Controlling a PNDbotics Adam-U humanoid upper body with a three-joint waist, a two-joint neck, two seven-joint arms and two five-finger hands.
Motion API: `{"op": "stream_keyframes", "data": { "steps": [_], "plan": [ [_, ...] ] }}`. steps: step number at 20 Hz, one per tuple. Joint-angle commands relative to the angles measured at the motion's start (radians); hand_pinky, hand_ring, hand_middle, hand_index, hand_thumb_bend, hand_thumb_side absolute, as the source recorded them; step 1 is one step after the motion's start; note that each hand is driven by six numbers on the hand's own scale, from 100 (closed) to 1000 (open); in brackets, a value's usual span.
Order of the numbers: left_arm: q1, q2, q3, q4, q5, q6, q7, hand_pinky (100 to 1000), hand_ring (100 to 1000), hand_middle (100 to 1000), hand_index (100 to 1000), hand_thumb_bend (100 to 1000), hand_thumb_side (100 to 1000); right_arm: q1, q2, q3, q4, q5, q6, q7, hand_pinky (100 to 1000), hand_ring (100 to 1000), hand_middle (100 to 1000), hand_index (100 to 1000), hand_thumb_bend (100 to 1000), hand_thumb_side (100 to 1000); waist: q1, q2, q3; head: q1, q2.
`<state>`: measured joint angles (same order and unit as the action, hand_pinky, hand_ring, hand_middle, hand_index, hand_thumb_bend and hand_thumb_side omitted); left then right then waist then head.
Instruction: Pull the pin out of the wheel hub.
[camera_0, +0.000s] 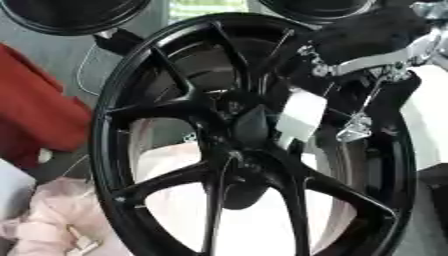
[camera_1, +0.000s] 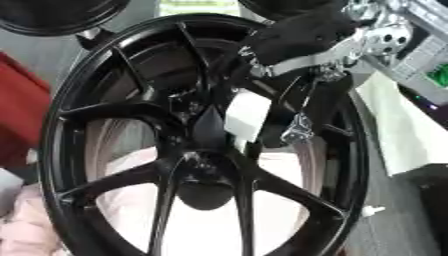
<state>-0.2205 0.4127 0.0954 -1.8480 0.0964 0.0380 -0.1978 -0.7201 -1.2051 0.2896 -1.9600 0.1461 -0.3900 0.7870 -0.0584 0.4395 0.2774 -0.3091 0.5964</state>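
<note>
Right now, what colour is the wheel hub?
Glossy black wheel hub, spokes and rim alike; right eye view shows it best.

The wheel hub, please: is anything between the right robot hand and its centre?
A white block shows between them. The right robot hand reaches in from the upper right across the rim of the wheel hub, its dark fingers already at the spokes near the centre. The pin itself cannot be made out.
</note>
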Motion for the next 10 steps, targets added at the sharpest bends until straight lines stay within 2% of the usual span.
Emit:
{"op": "stream_keyframes", "data": {
  "steps": [1,10],
  "plan": [
    [-0.002,0.016,0.007,-0.013,0.003,0.001,0.001,709,595,495,646,100,868,-0.008,-0.042,-0.021,-0.015,-0.007,-0.014,0.015,967,990,786,773,374,272,-0.011,-0.040,0.000,0.000,-0.003],
    [0.001,0.015,0.007,-0.012,0.003,0.001,0.000,709,595,495,646,100,871,-0.019,-0.034,-0.018,0.000,-0.005,-0.006,0.006,966,981,779,764,332,282,-0.010,-0.041,0.001,-0.002,-0.009]
  ]
}}
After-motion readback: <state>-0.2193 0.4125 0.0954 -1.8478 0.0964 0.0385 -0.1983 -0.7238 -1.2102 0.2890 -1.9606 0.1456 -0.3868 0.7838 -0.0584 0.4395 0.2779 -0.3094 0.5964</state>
